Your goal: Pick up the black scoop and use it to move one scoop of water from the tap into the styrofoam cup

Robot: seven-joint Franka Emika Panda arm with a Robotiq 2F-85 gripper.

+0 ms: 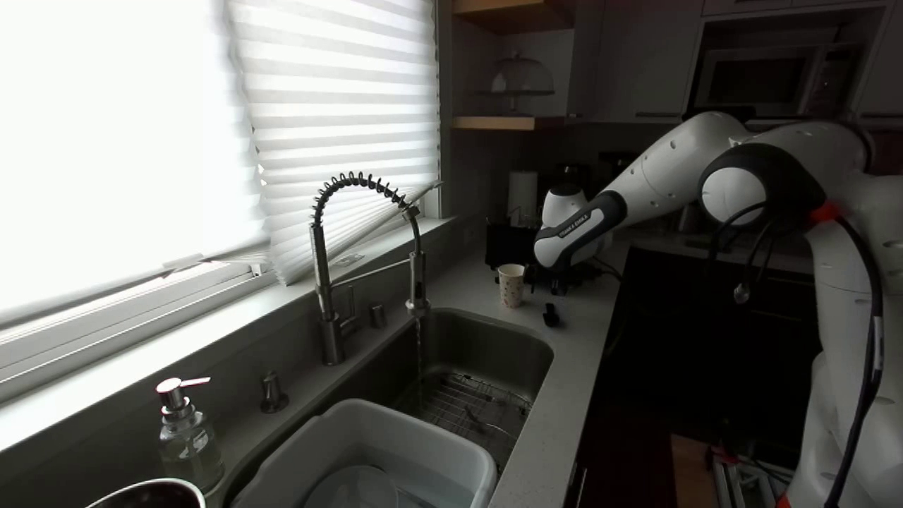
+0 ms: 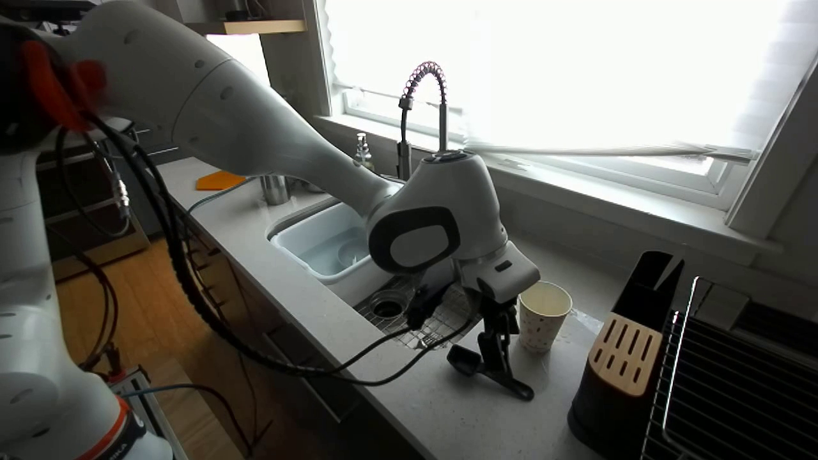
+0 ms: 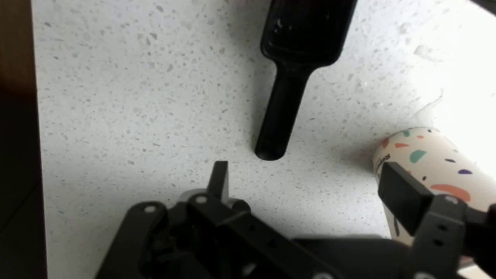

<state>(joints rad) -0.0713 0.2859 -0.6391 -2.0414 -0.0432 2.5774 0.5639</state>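
Observation:
The black scoop (image 3: 282, 112) lies on the counter, its handle toward the gripper in the wrist view; it shows in both exterior views (image 1: 551, 315) (image 2: 464, 360). My gripper (image 3: 306, 180) is open and empty, its fingers short of the handle end, which lies between their lines. The styrofoam cup (image 3: 441, 166), cream with coloured flecks, stands upright beside the gripper (image 2: 543, 322); the right finger overlaps it in the wrist view, and I cannot tell if they touch. The chrome tap (image 1: 417, 282) with a coiled neck runs a thin stream into the sink (image 1: 494, 339).
A white tub (image 1: 409, 451) with water sits in the sink. A soap bottle (image 1: 190, 444) stands by the sink. A black knife block (image 2: 623, 358) and a wire rack (image 2: 735, 396) stand past the cup. The counter's front edge (image 3: 38, 116) runs along the left of the wrist view.

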